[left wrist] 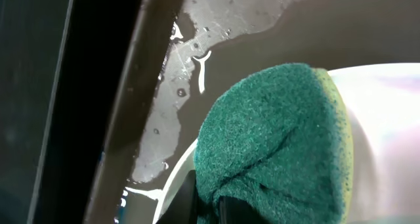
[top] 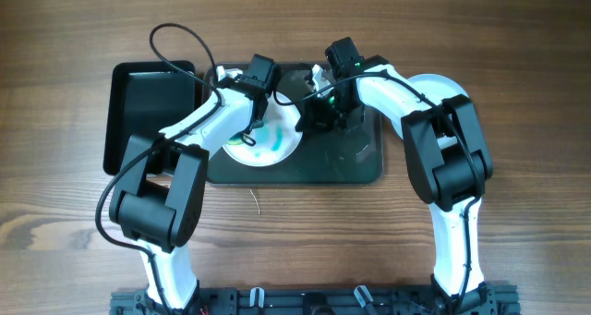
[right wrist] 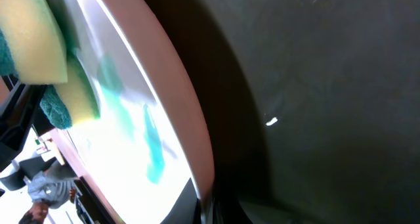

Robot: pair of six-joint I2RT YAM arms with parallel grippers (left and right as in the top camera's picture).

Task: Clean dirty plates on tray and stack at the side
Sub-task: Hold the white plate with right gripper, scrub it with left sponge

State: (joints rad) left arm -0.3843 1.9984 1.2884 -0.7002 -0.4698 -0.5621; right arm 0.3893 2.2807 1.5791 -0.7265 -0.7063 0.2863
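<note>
On the table point(top: 74, 213), nearest the arms' bases, lies the tray point(top: 351, 158). A white plate point(top: 272, 144) smeared with teal sits in the tray's left half. At the plate's right edge the right end effector point(top: 312, 112) is clamped on the rim. At its upper left edge the left end effector point(top: 247, 112) is squeezed tight on a green and yellow sponge point(left wrist: 275, 145), which presses on the plate. Water point(left wrist: 164, 112) pools on the tray beside it. A black tub point(top: 148, 112) stands just left of the tray.
</note>
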